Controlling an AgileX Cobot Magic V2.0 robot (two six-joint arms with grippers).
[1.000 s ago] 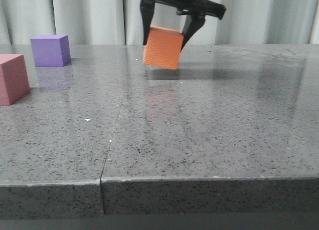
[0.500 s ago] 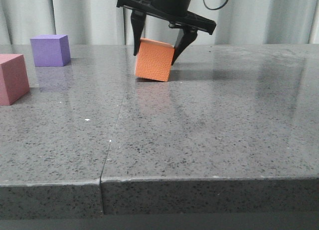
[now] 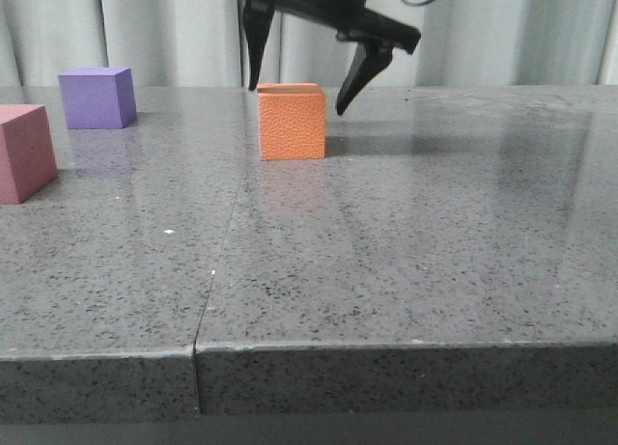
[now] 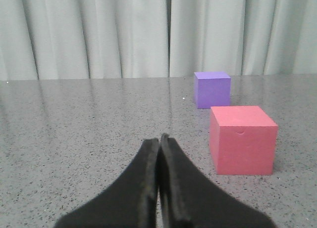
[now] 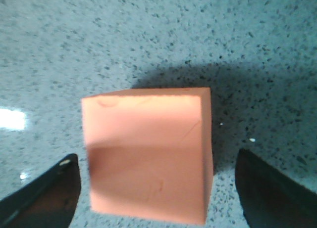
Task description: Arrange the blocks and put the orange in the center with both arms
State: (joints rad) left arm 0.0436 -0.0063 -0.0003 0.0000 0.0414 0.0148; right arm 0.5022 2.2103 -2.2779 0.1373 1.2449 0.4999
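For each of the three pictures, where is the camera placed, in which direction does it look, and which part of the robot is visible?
Front view: low at the table edge, facing forward; right claw open over the orange cube.
Left wrist view: low along the table toward the curtain; left claw shut, empty.
Right wrist view: straight down on the orange cube; fingertips spread either side.
Shared: front and left wrist both show the purple cube and the pink-red cube.

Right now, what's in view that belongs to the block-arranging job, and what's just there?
Job:
- orange cube, flat on the table, released
- purple cube
- pink-red cube
- right gripper, open above the orange cube
- left gripper, shut, empty

Just there:
- grey speckled table
- curtain
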